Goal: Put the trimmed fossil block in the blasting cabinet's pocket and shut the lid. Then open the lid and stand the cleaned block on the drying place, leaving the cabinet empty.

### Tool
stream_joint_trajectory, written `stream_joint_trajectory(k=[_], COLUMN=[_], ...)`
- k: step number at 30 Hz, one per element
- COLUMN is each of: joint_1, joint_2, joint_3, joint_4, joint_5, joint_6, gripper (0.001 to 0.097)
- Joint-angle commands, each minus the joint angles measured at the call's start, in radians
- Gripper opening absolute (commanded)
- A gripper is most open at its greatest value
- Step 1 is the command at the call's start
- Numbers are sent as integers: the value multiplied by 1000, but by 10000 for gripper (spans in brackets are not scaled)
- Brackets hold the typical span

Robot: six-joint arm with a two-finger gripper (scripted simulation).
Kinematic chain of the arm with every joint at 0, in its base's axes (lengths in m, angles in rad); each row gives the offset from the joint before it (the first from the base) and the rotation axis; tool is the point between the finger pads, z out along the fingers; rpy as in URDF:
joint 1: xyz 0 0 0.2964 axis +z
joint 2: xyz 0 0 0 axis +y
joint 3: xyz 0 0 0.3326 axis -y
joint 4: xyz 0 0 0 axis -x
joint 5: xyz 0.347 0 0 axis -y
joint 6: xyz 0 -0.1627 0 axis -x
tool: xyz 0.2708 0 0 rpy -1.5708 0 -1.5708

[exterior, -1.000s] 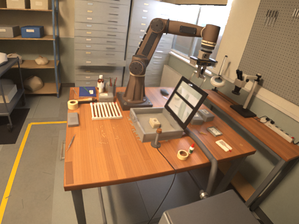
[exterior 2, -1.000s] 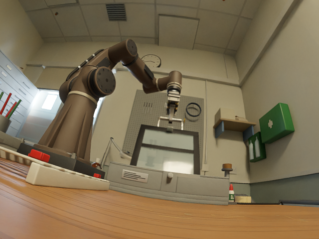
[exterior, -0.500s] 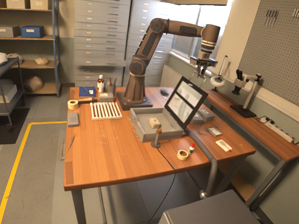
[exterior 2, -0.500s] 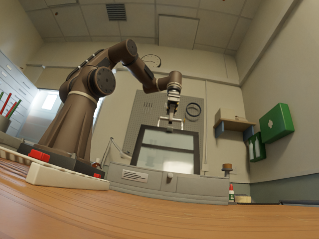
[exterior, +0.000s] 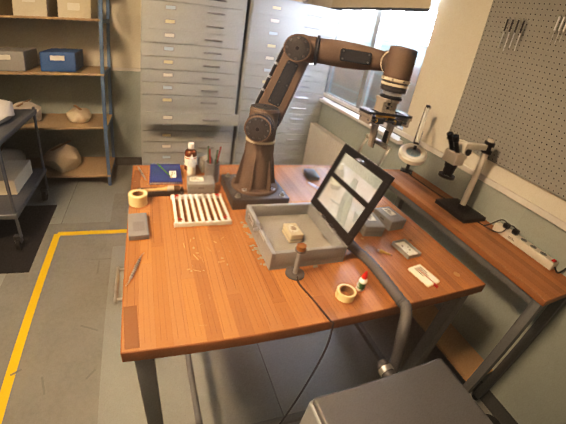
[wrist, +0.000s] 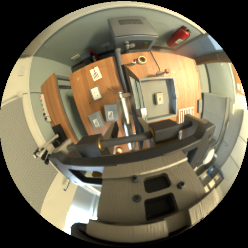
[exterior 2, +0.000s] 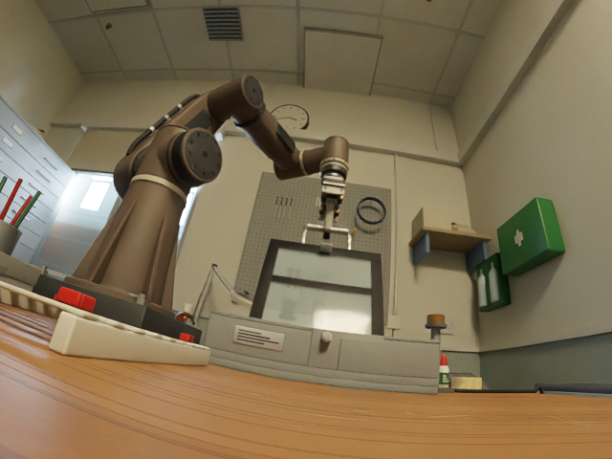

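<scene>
The fossil block is a small pale cube. It sits in the pocket on the floor of the grey blasting cabinet. The cabinet's glazed lid stands raised at the cabinet's right side. A metal handle runs along the lid's top edge. My gripper hangs over that handle with its fingers either side of the bar. It is open and holds nothing.
Two small grey boxes lie on the table right of the cabinet. A knobbed post stands at its front. A tape roll and glue bottle lie near the table's front edge. A white rack lies to the left.
</scene>
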Motion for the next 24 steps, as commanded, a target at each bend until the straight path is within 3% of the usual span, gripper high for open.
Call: stream_joint_trajectory(k=[1, 13, 24], joint_1=[0, 0, 0], joint_2=[-1, 0, 8], joint_3=[1, 20, 114], joint_4=[0, 1, 1], joint_5=[0, -18, -103], joint_6=[0, 0, 0], gripper=[489, 489, 489])
